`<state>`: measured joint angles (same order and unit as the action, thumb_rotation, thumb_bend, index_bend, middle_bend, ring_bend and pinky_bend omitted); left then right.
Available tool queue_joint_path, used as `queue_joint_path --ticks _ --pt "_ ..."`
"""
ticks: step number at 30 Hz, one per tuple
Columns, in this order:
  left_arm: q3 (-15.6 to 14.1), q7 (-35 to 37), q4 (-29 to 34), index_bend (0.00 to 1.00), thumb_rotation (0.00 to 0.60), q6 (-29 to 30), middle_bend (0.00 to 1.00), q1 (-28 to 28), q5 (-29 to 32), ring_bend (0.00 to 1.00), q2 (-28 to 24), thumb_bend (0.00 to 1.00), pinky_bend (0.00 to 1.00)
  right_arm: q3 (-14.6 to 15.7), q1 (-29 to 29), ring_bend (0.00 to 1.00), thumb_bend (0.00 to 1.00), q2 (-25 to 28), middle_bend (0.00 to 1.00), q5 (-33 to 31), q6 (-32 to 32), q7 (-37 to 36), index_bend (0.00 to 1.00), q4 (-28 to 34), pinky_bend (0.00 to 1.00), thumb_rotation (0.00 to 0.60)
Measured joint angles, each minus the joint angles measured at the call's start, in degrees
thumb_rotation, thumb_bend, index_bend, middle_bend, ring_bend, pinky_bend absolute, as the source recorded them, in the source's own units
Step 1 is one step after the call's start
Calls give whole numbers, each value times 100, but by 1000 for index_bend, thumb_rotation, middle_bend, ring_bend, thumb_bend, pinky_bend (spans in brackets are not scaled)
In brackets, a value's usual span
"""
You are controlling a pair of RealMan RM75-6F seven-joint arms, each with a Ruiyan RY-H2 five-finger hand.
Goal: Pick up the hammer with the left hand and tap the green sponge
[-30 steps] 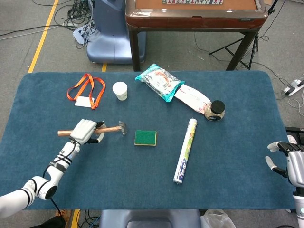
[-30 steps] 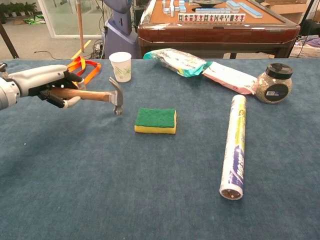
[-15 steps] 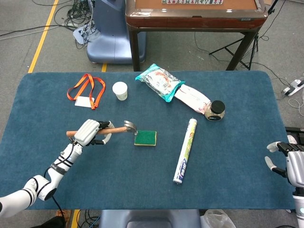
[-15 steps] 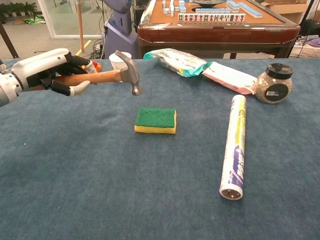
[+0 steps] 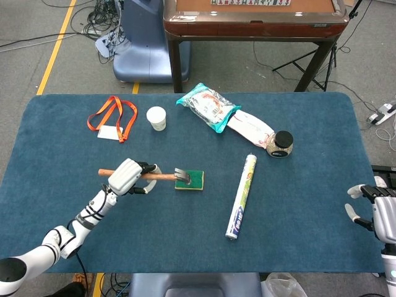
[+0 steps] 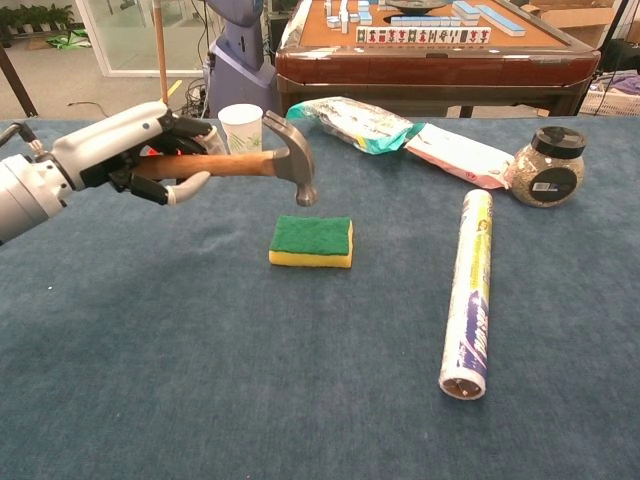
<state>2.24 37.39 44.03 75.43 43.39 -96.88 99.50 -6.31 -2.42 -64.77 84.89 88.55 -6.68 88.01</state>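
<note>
Looking down from the head view, the left hand (image 5: pixel 128 177) has its fingers wrapped round the wooden handle of the hammer (image 5: pixel 162 176), roughly mid-shaft, so the head sticks out toward the green sponge (image 5: pixel 192 180). From up here the steel head overlaps the sponge's left edge, which makes sense if the plan is a straight drop onto it. The right hand (image 5: pixel 378 213) sits way off at the table's right edge, fingers loosely apart, holding nothing, basically parked out of the way.

Chest view clears up the height: the hammer (image 6: pixel 255 162) is held about level, and its head hangs clear above the green sponge (image 6: pixel 312 241), not touching. The left hand (image 6: pixel 150 150) is clenched on the handle. My guess is the grab is done and only the tap is left. The right hand isn't visible here.
</note>
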Motion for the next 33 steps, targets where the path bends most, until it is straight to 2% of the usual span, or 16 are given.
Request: queue_joint_path --ticks 14,24,33 --pt "-182 -201 -1129 727 600 -207 787 209 -47 615 527 470 815 -4 -20 449 258 -12 504 -38 -53 27 473 -7 415 600" --pt "-128 94 -1471 729 600 -246 788 208 173 616 702 471 816 20 -39 449 258 -8 504 -23 -106 20 473 9 415 600" --pt "-379 -98 -2063 731 600 -336 789 208 49 616 989 471 816 35 -53 449 258 -2 504 -29 -149 36 473 18 415 600"
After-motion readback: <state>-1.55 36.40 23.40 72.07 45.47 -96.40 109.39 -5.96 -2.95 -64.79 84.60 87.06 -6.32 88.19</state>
